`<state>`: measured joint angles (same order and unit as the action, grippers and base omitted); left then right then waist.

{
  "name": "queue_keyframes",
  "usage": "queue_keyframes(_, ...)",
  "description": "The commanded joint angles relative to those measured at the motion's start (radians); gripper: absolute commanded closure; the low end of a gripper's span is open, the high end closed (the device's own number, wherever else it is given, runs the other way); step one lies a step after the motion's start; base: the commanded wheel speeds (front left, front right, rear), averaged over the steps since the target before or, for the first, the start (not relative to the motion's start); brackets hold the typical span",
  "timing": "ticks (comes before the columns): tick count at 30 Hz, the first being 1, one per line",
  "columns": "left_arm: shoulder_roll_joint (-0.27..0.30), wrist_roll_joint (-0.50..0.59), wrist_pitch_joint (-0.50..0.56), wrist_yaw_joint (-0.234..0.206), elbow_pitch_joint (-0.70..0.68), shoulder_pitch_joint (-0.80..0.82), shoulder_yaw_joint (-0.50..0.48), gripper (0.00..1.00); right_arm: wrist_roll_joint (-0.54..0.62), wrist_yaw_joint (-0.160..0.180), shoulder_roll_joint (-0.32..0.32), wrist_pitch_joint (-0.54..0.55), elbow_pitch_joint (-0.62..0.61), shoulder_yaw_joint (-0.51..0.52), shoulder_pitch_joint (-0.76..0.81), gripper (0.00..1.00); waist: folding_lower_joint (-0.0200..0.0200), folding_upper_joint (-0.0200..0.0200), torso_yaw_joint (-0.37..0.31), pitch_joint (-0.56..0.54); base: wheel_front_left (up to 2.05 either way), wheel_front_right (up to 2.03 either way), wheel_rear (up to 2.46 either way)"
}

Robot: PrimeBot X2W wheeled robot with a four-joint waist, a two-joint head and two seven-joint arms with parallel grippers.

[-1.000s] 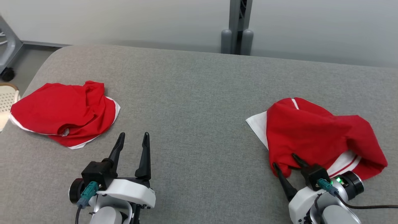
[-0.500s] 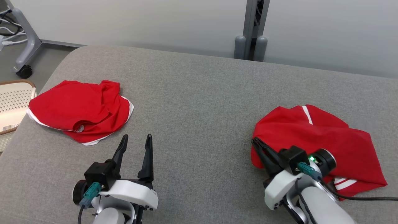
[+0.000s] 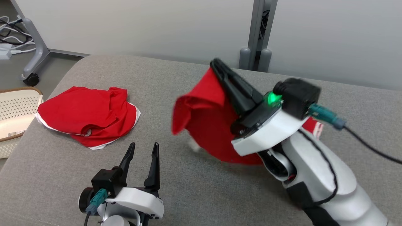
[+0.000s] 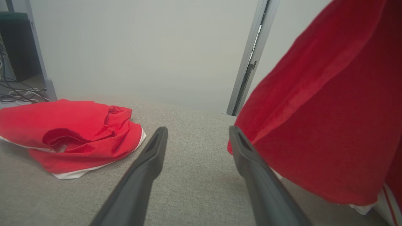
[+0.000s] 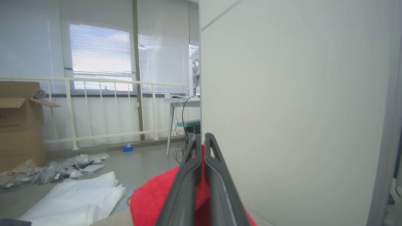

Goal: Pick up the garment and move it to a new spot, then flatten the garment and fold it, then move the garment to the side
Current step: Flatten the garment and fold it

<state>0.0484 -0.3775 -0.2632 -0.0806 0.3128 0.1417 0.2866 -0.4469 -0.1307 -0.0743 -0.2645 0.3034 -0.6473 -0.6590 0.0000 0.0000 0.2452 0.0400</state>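
My right gripper is shut on a fold of a red garment with white trim and holds it up above the middle of the grey padded table. The cloth hangs below the fingers with its lower edge near the surface. In the right wrist view the closed fingers pinch red fabric. Near the front left, my left gripper rests low, open and empty; in its own view the hanging garment is just right of that gripper. A second red garment lies crumpled at the table's left.
A cream perforated basket stands off the table's left edge. Behind the far edge rises a grey post against a pale wall, with a wheeled stand and cables on the floor at the back left.
My right gripper closed on the right-hand garment and raised it up and leftward off the table. The head camera shifted as well. The left gripper stayed open.
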Motion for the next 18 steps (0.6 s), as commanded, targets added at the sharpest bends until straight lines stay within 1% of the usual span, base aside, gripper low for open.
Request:
queue_keyframes(1,0.004,-0.004,-0.002,-0.005,0.001,-0.01,-0.002,0.0,-0.069,0.0,-0.002,-0.001,-0.052,0.029,-0.028,1.0,0.0,0.0,-0.001,-0.003,0.0,0.0,0.0)
queue_keyframes(3,0.004,-0.004,-0.002,-0.006,-0.001,-0.008,-0.005,0.0,-0.162,0.0,0.004,-0.001,-0.117,0.083,-0.045,1.0,0.0,0.0,-0.003,-0.004,0.0,0.0,0.0)
queue_keyframes(5,0.003,-0.005,-0.002,-0.007,-0.004,-0.009,-0.007,0.0,-0.237,0.0,0.008,-0.001,-0.153,0.164,-0.046,1.0,0.0,0.0,-0.008,-0.005,0.0,0.0,0.0)
queue_keyframes(7,0.003,-0.008,-0.002,-0.007,-0.005,-0.012,-0.006,0.0,-0.251,0.0,0.0,-0.001,-0.143,0.243,-0.036,1.0,0.0,0.0,-0.013,-0.006,0.0,0.0,0.0)
queue_keyframes(10,0.003,-0.014,-0.002,-0.008,-0.008,-0.014,-0.002,0.0,-0.26,-0.001,-0.016,-0.001,-0.058,0.343,0.01,1.0,0.0,0.0,-0.02,-0.003,0.0,0.0,0.0)
queue_keyframes(12,0.003,-0.013,-0.002,-0.009,-0.01,-0.013,-0.001,0.0,-0.254,0.0,-0.042,-0.001,0.014,0.394,0.043,1.0,0.0,0.0,-0.027,0.002,0.0,0.0,0.0)
queue_keyframes(14,0.003,-0.013,-0.002,-0.01,-0.012,-0.01,-0.003,0.0,-0.274,-0.001,-0.061,-0.001,0.089,0.424,0.091,1.0,0.0,0.0,-0.036,0.009,0.0,0.0,0.0)
queue_keyframes(15,0.004,-0.013,-0.002,-0.01,-0.012,-0.008,-0.004,0.0,-0.275,0.0,-0.082,-0.001,0.135,0.453,0.119,1.0,0.0,0.0,-0.04,0.013,0.0,0.0,0.0)
queue_keyframes(16,0.004,-0.012,-0.002,-0.009,-0.012,-0.004,-0.003,0.0,-0.281,0.0,-0.099,-0.001,0.184,0.491,0.147,1.0,0.0,0.0,-0.043,0.018,0.0,0.0,0.0)
queue_keyframes(18,0.003,-0.012,-0.002,-0.005,-0.011,0.007,-0.002,0.0,-0.301,-0.001,-0.103,-0.001,0.271,0.573,0.184,1.0,0.0,0.0,-0.05,0.028,0.0,0.0,0.0)
